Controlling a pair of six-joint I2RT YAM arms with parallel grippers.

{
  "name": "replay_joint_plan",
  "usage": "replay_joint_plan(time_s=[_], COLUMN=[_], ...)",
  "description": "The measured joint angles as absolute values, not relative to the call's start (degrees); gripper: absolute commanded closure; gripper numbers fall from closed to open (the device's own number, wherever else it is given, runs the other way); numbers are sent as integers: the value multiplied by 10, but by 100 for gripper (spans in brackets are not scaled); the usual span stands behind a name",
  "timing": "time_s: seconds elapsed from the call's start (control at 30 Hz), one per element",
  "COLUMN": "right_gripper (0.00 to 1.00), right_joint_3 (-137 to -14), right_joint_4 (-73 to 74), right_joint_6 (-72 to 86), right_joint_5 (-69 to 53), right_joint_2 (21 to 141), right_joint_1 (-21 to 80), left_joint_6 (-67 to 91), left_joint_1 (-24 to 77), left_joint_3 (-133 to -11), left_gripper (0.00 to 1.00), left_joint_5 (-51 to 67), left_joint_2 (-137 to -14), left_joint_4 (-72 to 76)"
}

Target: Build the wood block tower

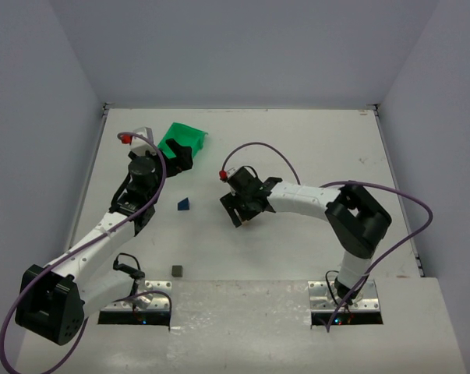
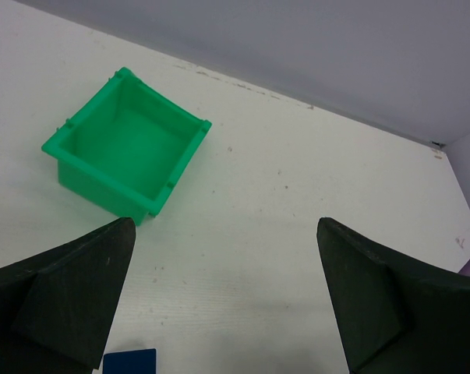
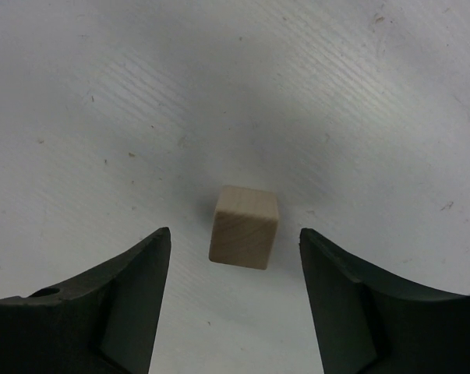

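The right hand (image 3: 235,238) straddles the tan cube (image 3: 245,226), a gap on each side, set to pinch it, while the left hand (image 2: 225,226) hangs wide, bin (image 2: 102,187) at 11 o'clock.

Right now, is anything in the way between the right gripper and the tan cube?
Nothing visible. The tan cube sits on the table between the right gripper's parted fingers, a clear gap on each side.
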State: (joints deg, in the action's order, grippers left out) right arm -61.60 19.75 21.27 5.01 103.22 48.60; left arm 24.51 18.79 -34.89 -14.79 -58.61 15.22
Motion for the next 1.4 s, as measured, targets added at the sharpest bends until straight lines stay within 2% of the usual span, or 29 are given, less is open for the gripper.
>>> replay_joint_plan(time_s=[0.23,0.47,0.8,1.03,1.13,1.4], right_gripper=[69,84,91,91,91,88], right_joint_3=[-616,-616,-682,-795,-800,-762], right_joint_4=[197,197,174,148,166,275], right_joint_6=[223,225,77,-101,-189,-343], right_joint_5=[61,69,72,-72,-72,-101], right_joint_2=[1040,1040,1021,1006,982,925], right_joint_1=[487,490,462,314,265,213], left_joint_6=[245,245,243,236,232,226], left_joint_1=[188,188,188,188,188,188], left_joint_3=[-348,-348,-348,-348,-348,-348], left_gripper=[0,0,0,0,0,0], left_joint_5=[-148,-148,-154,-157,-156,-152], left_joint_2=[-586,-586,-586,-577,-578,-590], left_joint_4=[152,152,152,153,152,152])
